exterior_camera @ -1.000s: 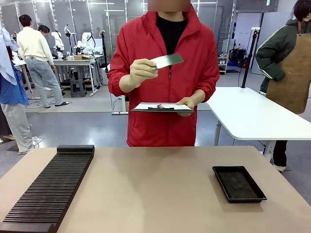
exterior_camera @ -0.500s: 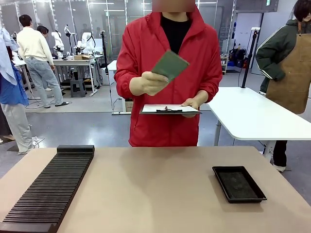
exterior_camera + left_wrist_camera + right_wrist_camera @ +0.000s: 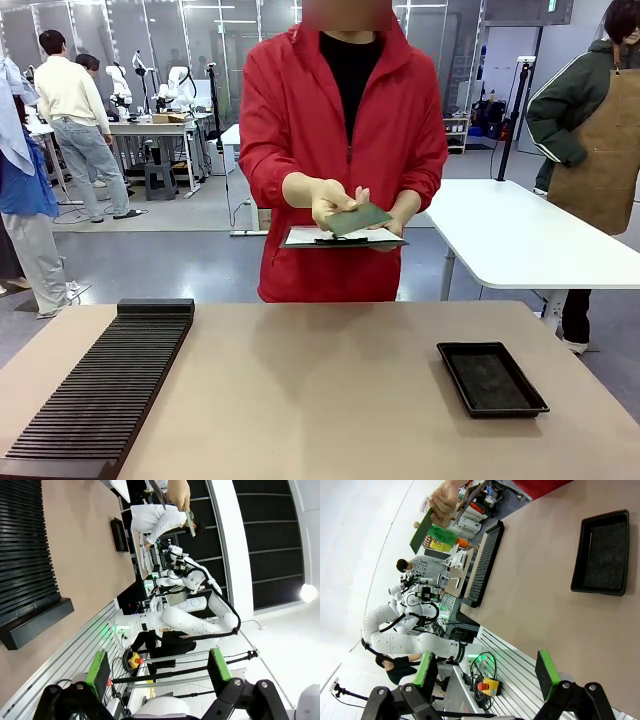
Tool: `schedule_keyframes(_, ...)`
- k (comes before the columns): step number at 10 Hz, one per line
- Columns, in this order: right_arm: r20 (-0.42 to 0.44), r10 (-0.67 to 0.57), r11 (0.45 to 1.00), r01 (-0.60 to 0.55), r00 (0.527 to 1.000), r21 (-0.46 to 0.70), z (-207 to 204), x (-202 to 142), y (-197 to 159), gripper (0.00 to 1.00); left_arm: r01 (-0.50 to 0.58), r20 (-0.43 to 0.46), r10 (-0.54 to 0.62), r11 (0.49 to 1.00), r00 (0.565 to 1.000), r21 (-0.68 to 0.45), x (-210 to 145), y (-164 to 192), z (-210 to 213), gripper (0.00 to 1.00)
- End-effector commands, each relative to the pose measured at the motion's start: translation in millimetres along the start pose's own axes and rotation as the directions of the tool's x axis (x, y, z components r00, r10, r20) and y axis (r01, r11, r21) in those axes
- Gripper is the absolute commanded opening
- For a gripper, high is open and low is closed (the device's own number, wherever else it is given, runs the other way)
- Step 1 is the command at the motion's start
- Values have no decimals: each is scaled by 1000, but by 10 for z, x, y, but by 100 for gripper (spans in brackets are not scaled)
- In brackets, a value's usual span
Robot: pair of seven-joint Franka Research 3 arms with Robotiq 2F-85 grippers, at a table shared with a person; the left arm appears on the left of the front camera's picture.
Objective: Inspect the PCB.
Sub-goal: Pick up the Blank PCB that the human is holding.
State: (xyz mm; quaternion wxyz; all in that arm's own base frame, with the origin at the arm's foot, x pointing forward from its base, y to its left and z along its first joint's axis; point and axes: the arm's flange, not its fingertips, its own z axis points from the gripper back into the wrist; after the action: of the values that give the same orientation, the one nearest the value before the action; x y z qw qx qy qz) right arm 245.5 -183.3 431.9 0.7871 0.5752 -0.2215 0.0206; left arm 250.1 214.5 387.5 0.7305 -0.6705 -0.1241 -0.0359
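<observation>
**Left wrist view.** The left gripper (image 3: 157,670) stood with its jaws spread wide and nothing between the green pads (image 3: 98,669). Beyond its picture-left finger lay the slotted black rack (image 3: 25,555) on the tan table (image 3: 85,580). Farther past the fingertips sat the shallow black tray (image 3: 119,534). Farthest off, at the top edge, was the person's hand (image 3: 179,492), with the PCB (image 3: 189,516) seen as a thin, edge-on sliver.

**Right wrist view.** The right gripper (image 3: 485,672) was likewise spread wide and empty. The tray (image 3: 602,552) lay ahead of its picture-right finger and the rack (image 3: 485,562) ahead of the gap. Well beyond both, at the upper left, the hand (image 3: 442,500) gripped the PCB (image 3: 422,527), which here presented its broad green face.

**Front view.** The PCB (image 3: 357,218) was held in the air at the far side of the table, well apart from both grippers. It was tilted just over a clipboard (image 3: 300,237) with white paper, which was carried in the person's other hand (image 3: 403,210). Whether board and paper touched could not be told.
</observation>
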Motion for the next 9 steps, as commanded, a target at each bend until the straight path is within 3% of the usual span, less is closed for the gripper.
schedule_keyframes(1, 7, 10, 1000, -10, 1000, 8, 15, -2, 11, 100, 2, -6, -2, 1000, 1000, 9, -29, -38, -3, 100)
schedule_keyframes(9, 7, 10, 1000, -10, 1000, 8, 15, -2, 11, 100, 2, -6, -2, 1000, 1000, 9, -29, -38, -3, 100)
